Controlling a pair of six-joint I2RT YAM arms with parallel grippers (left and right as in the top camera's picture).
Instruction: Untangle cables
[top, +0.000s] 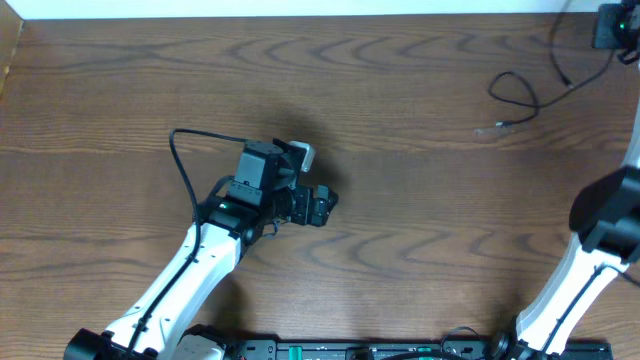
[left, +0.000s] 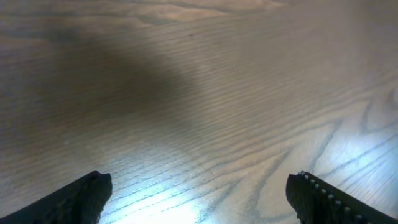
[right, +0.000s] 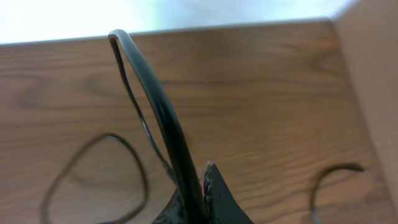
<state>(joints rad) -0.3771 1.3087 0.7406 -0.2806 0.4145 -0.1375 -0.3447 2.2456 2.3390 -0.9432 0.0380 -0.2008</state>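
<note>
At the far right corner of the worktop (top: 400, 260), the right end effector (right: 198, 199) appears clamped on the black cable (right: 155, 93). The left end effector (left: 199, 199) is wide open and empty. The cable looks light and limp; grip near a plug.

On the right wrist view you get only the tips of the right end effector (right: 198, 199), cut by the bottom edge, and the black cord (right: 158, 106) pinched there is plain to see; its loop rises close to the top edge. The left end effector (left: 199, 196) shows just two fingertips, set wide apart. Overhead, a pale streak (top: 497, 128) beside the cord is too small to identify.
</note>
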